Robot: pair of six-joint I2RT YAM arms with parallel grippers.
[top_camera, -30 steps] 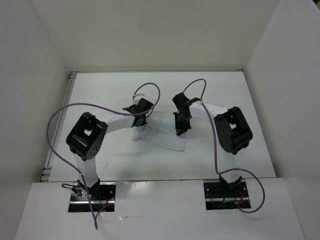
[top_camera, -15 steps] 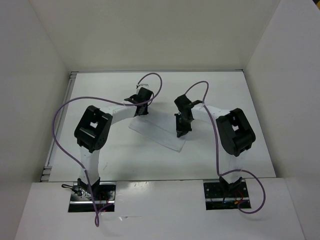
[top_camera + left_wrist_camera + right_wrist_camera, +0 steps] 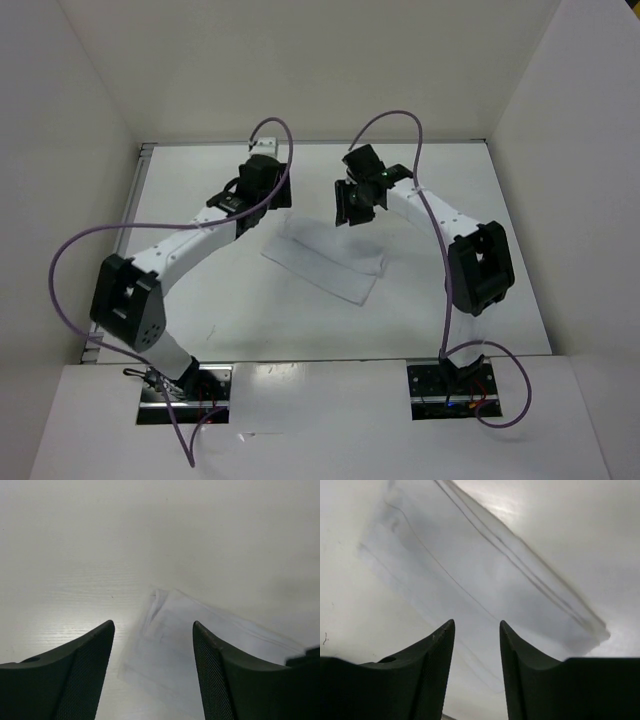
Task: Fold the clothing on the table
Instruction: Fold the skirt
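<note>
The small white garment of thin, limp fabric (image 3: 325, 262) lay flat on the smooth white worktop (image 3: 480, 200). It formed a slanted oblong, roughly midway between the two arms. Stacked edges along one long side in the right wrist view suggested it was already doubled over at least once, though white cloth on white made the layers hard to count.

The left fingers (image 3: 75, 680), black and textured, stood well apart with nothing between them but bare worktop and the garment's corner below. The right fingers (image 3: 420, 675) were likewise parted and empty, hanging over the garment's broad face. Seen from above, both sat just beyond the garment's far long edge, one toward each end.

That pairing made sense for limp cloth. With one arm at each end of an edge, the edge could be handled evenly, so a fold would stay square rather than skew. With neither set touching it, the garment rested under its own weight.

No box, tray or bin showed in any view. The garment sat directly on the worktop.
</note>
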